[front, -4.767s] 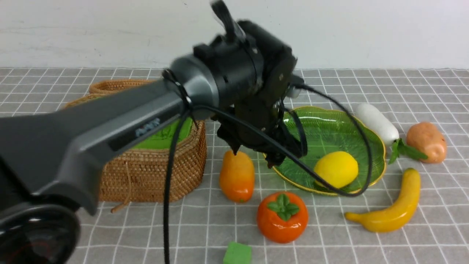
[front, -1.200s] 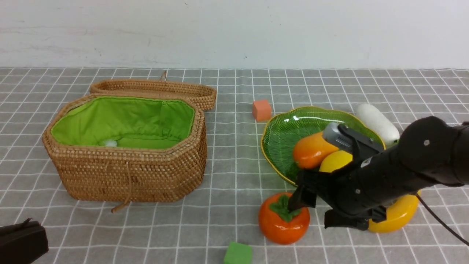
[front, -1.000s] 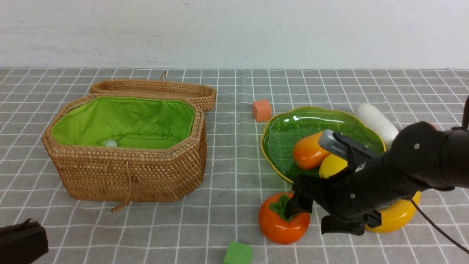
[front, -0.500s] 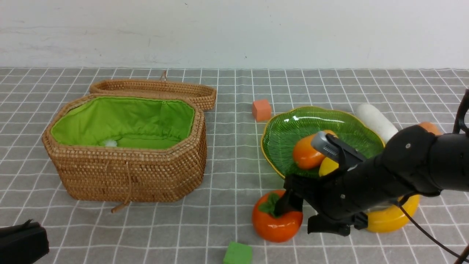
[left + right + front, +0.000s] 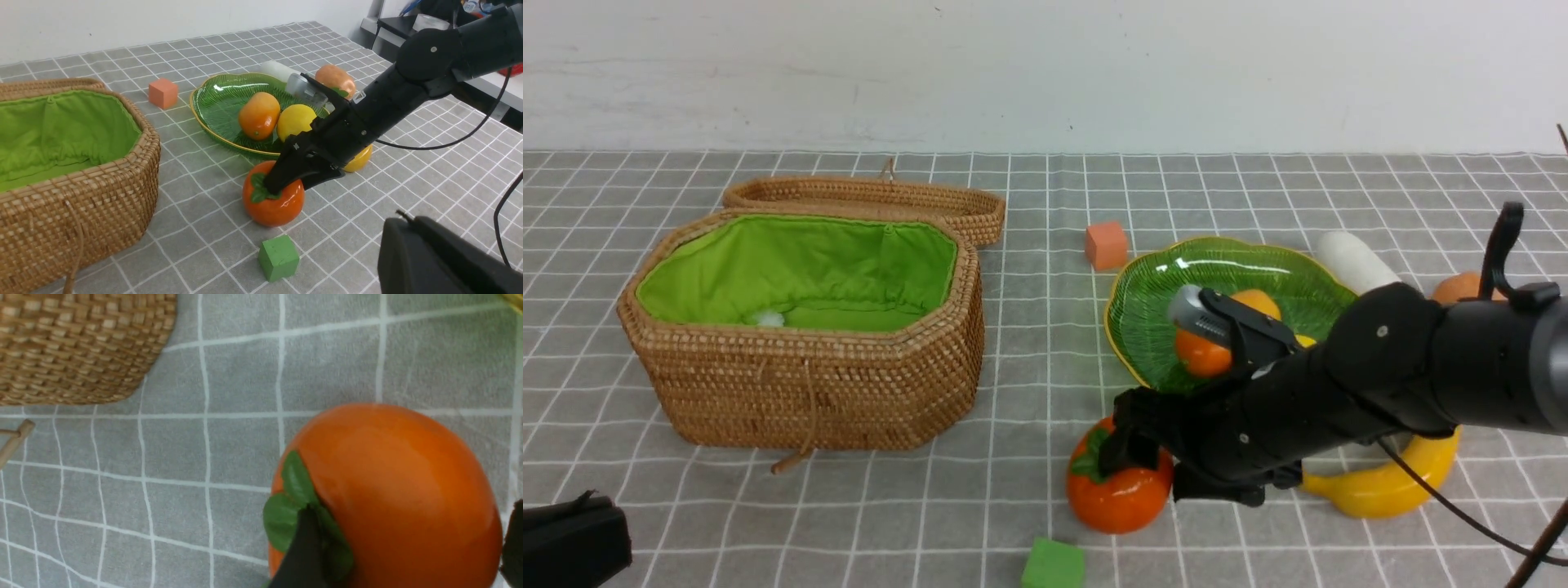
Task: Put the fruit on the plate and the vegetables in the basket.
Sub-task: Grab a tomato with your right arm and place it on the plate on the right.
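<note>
An orange persimmon (image 5: pixel 1115 498) with a green cap lies tipped on the cloth in front of the green leaf plate (image 5: pixel 1233 269). My right gripper (image 5: pixel 1168 478) straddles it with its jaws wide. One finger (image 5: pixel 306 547) presses on the cap and the other touches the opposite side. An orange-yellow mango (image 5: pixel 259 115) and a lemon (image 5: pixel 296 121) lie on the plate. Behind my right arm lies the banana (image 5: pixel 1388 490). The white radish (image 5: pixel 1352 257) and the potato (image 5: pixel 1458 287) sit beyond the plate. The wicker basket (image 5: pixel 849 392) stands open at the left. My left gripper (image 5: pixel 572 539) is shut and raised at the near left.
The basket lid (image 5: pixel 866 200) lies behind the basket, and a cord with a toggle (image 5: pixel 792 457) hangs at its front. An orange cube (image 5: pixel 1106 245) sits left of the plate. A green cube (image 5: pixel 1052 565) lies near the front edge, close to the persimmon.
My right gripper has moved left and down around the persimmon, which has shifted left and tipped over. Since the earliest frame, the mango has gone onto the plate and my left arm has drawn back.
</note>
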Robot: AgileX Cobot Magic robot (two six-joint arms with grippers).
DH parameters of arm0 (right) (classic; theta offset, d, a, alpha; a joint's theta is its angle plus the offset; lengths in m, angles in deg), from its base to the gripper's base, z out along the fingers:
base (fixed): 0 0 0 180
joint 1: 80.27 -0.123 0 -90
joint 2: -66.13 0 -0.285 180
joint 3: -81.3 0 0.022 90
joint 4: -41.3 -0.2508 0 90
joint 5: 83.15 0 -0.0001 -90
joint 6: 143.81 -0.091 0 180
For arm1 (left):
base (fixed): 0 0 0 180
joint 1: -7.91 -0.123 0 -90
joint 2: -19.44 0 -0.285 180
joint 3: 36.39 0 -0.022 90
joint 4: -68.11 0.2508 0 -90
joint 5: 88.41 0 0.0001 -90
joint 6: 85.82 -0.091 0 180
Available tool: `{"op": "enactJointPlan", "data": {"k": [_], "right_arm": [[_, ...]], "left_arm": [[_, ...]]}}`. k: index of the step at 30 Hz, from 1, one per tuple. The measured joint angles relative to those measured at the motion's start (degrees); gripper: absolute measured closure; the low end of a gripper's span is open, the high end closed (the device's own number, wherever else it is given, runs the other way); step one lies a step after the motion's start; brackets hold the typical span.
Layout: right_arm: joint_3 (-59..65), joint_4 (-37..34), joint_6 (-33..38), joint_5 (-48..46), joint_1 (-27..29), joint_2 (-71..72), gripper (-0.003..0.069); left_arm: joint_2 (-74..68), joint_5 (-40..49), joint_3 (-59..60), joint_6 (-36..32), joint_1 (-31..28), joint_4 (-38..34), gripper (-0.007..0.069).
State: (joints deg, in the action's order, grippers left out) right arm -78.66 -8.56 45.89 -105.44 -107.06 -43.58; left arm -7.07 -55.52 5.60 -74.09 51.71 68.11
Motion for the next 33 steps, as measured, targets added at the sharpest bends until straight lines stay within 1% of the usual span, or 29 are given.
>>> {"op": "enactJointPlan", "data": {"k": [7,8,12,18,23,26,28,29,30,33], "right_arm": [[-4.12,0.05,1.82,-1.05,-0.54,-4.15,0.0074],[-4.24,0.05,1.84,-1.10,-0.60,-4.40,0.0082],[-4.78,0.92,1.91,-1.37,-0.66,-4.46,0.0150],[-5.68,1.79,3.44,-4.20,-0.66,-3.56,0.0150],[-7.82,5.33,3.43,-8.61,-0.27,3.02,0.0150],[-10.47,8.90,2.81,-8.71,2.33,7.34,0.0150],[-12.37,11.65,1.66,-7.30,6.37,8.06,0.0150],[-12.52,11.86,1.66,-7.03,6.78,8.06,0.0150],[-13.68,13.38,1.37,-4.64,10.15,7.03,0.0150],[-15.03,14.38,2.03,-0.54,13.39,3.13,0.0150]], "left_arm": [[0.00,0.01,0.00,0.00,0.00,0.00,0.0638],[0.00,0.06,0.00,0.00,0.00,0.00,0.0638],[0.00,0.12,0.00,0.00,0.00,0.00,0.0638],[0.00,0.17,0.00,0.00,0.00,0.00,0.0638],[-0.56,0.17,0.00,0.05,0.00,0.00,0.0638],[-2.18,0.17,0.00,0.05,0.00,0.00,0.0638],[-3.43,0.09,-0.18,0.05,0.00,0.00,0.0638],[-3.55,0.02,-0.24,0.05,0.00,0.00,0.0638],[-4.58,-0.75,-0.23,0.05,0.00,0.00,0.0638],[-5.91,-2.32,-0.23,0.05,0.00,0.00,0.0638]]}}
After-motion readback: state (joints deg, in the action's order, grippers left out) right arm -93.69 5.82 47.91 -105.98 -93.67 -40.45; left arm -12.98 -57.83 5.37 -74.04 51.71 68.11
